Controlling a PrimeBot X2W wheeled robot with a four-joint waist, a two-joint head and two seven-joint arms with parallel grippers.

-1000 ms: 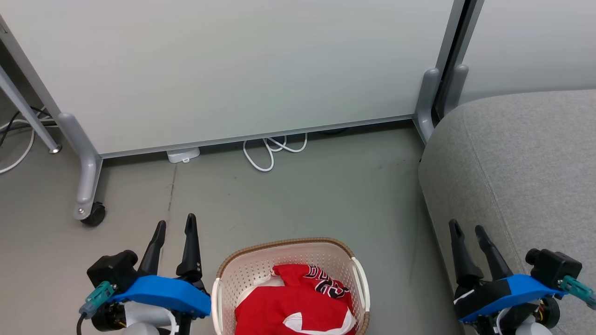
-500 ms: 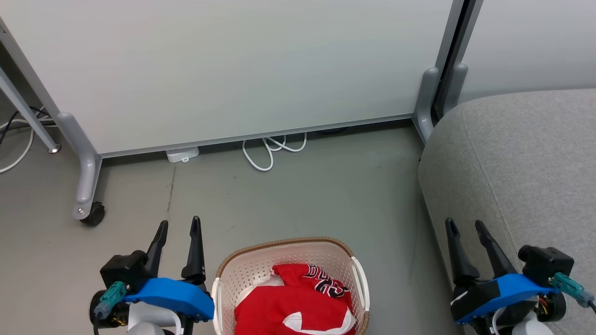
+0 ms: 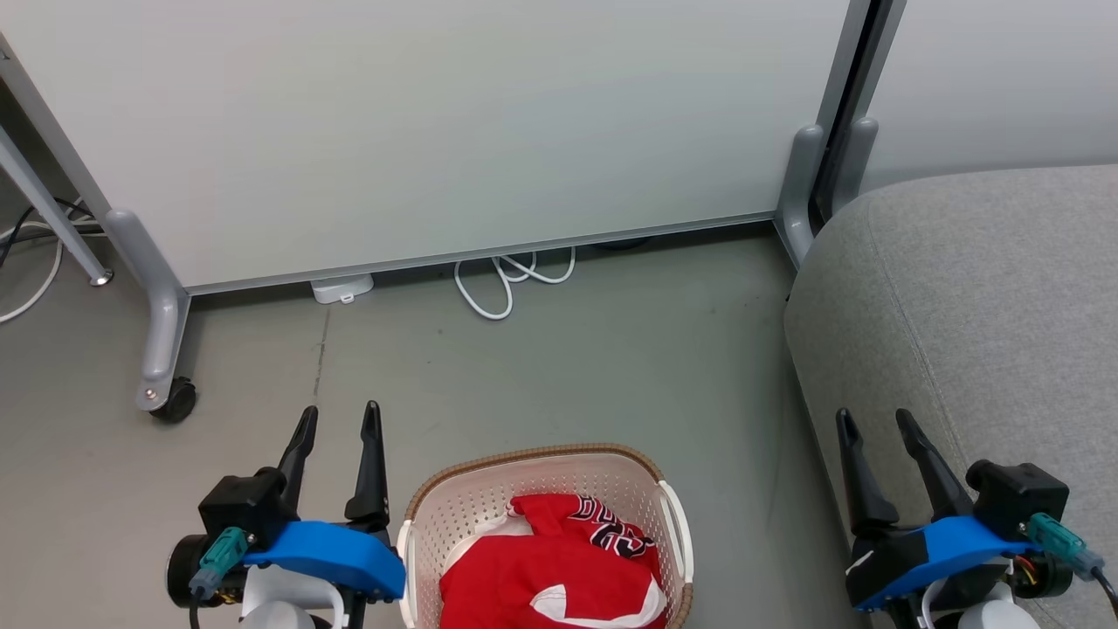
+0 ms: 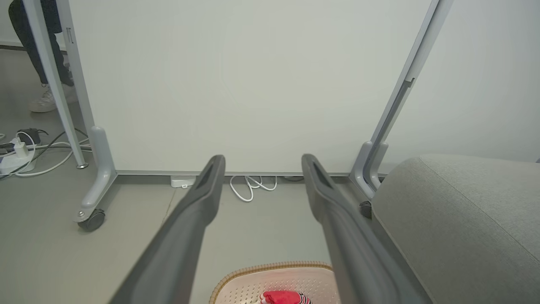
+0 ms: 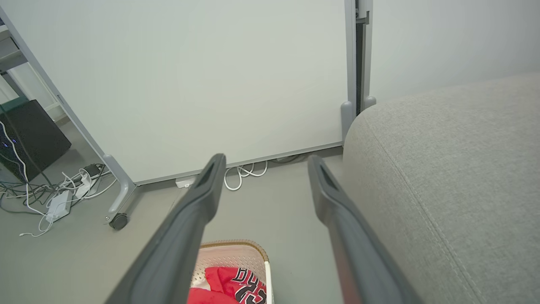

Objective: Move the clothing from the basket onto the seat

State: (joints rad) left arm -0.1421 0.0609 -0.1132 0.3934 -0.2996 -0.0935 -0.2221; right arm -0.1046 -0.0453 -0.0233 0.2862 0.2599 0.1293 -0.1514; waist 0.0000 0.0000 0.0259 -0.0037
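Red clothing (image 3: 550,563) with white trim and black-and-white lettering lies bunched in the cream basket (image 3: 454,498), which stands on the floor at the bottom middle of the head view. The clothing (image 5: 228,285) and basket rim (image 5: 244,245) also show low in the right wrist view, and the basket (image 4: 270,278) in the left wrist view. The grey seat (image 3: 978,306) fills the right side. My left gripper (image 3: 339,416) hangs open left of the basket, empty. My right gripper (image 3: 873,418) is open over the seat's left edge, empty.
A white partition panel (image 3: 437,131) on grey wheeled legs (image 3: 162,349) stands behind the basket. A white cable (image 3: 511,284) loops on the floor under it. More cables and a power strip (image 5: 59,202) lie far left. A person's leg (image 4: 46,63) shows behind the partition.
Both grippers have moved slightly: the left one turned a little in place, the right one up a little. Basket, clothing and seat have not moved.
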